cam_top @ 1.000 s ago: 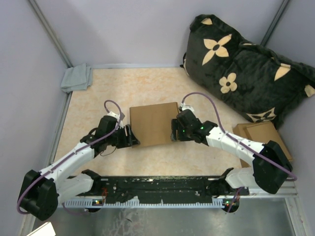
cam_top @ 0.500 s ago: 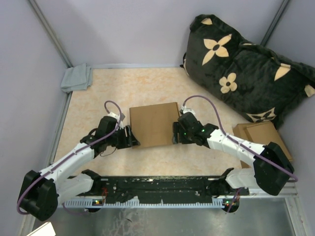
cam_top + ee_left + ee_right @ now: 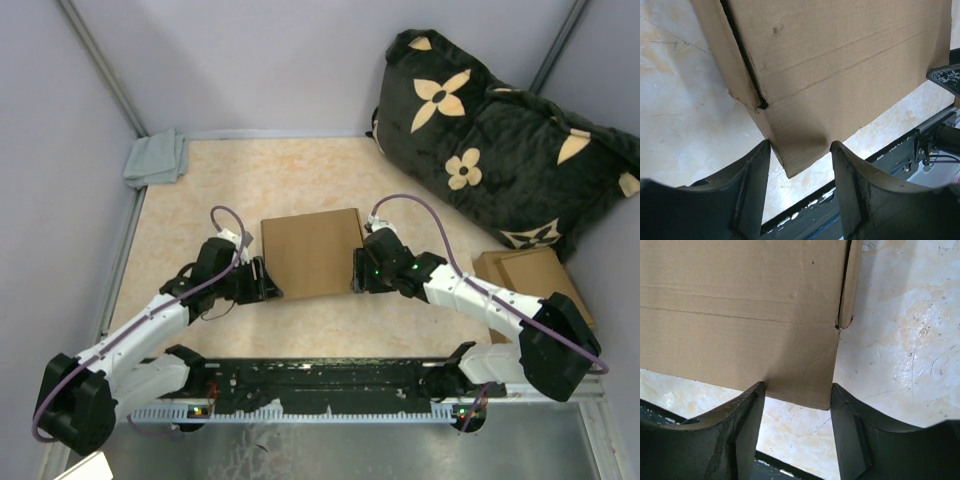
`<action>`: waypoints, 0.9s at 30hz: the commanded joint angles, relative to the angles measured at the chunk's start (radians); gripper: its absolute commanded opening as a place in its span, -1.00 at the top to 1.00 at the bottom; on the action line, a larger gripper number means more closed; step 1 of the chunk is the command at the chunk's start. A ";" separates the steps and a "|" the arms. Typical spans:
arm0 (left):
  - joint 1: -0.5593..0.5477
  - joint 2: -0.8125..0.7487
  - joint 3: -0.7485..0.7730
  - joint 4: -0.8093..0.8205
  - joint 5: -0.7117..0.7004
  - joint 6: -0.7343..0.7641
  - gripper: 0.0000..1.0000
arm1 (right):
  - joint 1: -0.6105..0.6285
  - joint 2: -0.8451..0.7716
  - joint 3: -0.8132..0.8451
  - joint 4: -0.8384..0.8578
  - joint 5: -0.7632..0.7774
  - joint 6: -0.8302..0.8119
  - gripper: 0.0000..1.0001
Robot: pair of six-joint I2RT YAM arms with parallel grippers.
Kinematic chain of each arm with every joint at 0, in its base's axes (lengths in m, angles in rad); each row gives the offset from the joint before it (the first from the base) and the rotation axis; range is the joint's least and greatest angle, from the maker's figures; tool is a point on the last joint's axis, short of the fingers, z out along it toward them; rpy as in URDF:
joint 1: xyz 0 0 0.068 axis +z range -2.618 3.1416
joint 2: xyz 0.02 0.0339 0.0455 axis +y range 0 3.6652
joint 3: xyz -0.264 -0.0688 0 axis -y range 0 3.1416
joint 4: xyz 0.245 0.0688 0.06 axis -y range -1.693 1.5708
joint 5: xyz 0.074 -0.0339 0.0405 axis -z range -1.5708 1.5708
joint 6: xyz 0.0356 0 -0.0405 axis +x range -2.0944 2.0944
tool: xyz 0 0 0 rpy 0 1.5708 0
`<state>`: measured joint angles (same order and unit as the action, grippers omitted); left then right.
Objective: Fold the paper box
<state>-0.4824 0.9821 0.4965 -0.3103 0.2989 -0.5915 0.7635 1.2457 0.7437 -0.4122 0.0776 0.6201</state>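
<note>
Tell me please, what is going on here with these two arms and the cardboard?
Two robot arms are working on the paper box, which lies in the middle of the table. The left gripper has the box's near left corner between its open fingers, with a gap on one side. The right gripper straddles the near right corner; whether it pinches the cardboard I cannot tell. A stack of flat cardboard pieces lies at the right.

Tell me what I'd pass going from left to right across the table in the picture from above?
grey cloth → left gripper → paper box → right gripper → stack of flat cardboard pieces
</note>
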 commanded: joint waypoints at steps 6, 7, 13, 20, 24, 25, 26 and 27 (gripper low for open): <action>-0.006 -0.019 0.024 0.005 0.013 0.002 -0.15 | 0.011 -0.028 0.006 0.032 0.037 -0.033 -0.08; -0.006 -0.016 0.023 0.008 0.013 0.005 -0.15 | 0.011 -0.027 -0.004 0.047 0.041 -0.040 -0.07; -0.005 0.004 0.024 0.011 0.015 0.002 -0.13 | 0.011 -0.015 -0.029 0.106 0.045 -0.069 0.03; -0.006 0.003 0.033 0.001 0.006 0.013 -0.13 | 0.012 -0.014 -0.014 0.073 0.056 -0.069 -0.07; -0.005 0.007 0.032 0.001 0.005 0.014 -0.13 | 0.012 -0.014 -0.018 0.073 0.065 -0.070 -0.08; -0.006 0.009 0.030 0.003 0.006 0.014 -0.13 | 0.011 -0.014 -0.023 0.080 0.063 -0.071 -0.08; -0.006 0.011 0.029 0.004 0.006 0.015 -0.13 | 0.011 -0.013 -0.027 0.089 0.061 -0.074 -0.08; -0.005 0.012 0.027 0.005 0.005 0.014 -0.13 | 0.011 -0.010 -0.030 0.096 0.058 -0.076 -0.08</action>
<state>-0.4828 0.9878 0.4965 -0.3218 0.2993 -0.5861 0.7639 1.2453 0.7113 -0.3622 0.1181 0.5621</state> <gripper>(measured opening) 0.567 0.541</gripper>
